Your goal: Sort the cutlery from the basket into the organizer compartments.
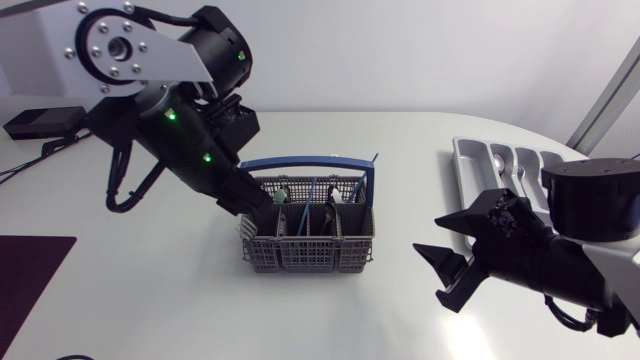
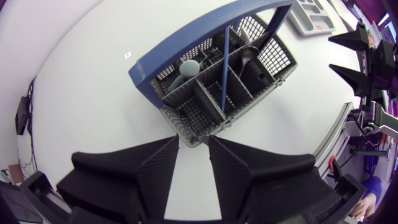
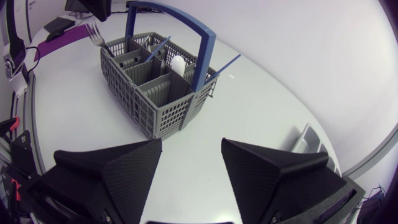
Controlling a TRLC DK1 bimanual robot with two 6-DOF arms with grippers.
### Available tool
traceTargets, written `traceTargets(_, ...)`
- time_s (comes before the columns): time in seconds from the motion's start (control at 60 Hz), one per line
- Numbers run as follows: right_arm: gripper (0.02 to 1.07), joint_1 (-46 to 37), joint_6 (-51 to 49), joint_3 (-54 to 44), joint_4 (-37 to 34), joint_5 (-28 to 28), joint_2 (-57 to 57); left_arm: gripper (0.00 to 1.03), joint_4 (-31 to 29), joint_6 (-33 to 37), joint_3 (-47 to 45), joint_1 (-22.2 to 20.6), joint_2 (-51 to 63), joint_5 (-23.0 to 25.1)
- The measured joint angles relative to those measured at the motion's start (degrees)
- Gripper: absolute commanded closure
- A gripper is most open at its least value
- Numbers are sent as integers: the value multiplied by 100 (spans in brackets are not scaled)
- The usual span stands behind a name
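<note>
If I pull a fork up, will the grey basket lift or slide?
Probably light: the basket is open mesh, so it may lift with a snagged fork. Its broad base makes tipping unlikely; the smooth table may allow sliding.

light: bright, diffuse | shadows: soft, faint beneath basket (image 1: 308, 255) | table (image 1: 150, 290): evenly lit

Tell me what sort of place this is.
Probably a robotics lab bench rather than a real kitchen: the left arm and right arm work at a plain white table, which bears a grey cutlery basket with a blue handle and a grey organizer tray.
</note>
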Motion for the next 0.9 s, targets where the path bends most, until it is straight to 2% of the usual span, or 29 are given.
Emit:
traceTargets(0.067, 37, 0, 0, 0, 0, 0, 0, 42, 0, 0, 0, -24, -116, 0)
traceTargets(0.167, 37, 0, -2, 0, -2, 0, 0, 40, -2, 9, 0, -131, -240, 2)
traceTargets(0.383, 37, 0, -63, -63, 4, 0, -2, 40, -129, 199, -74, -286, -592, 48)
traceTargets(0.617, 37, 7, -107, -98, 2, 0, -2, 42, -133, 326, -651, -302, -667, 48)
traceTargets(0.7, 37, 7, -109, -98, 4, 0, -2, 50, -59, 358, -785, -299, -667, 48)
traceTargets(0.9, 37, 11, -127, -109, 4, 0, -2, 70, 560, 474, -1091, -256, -667, 55)
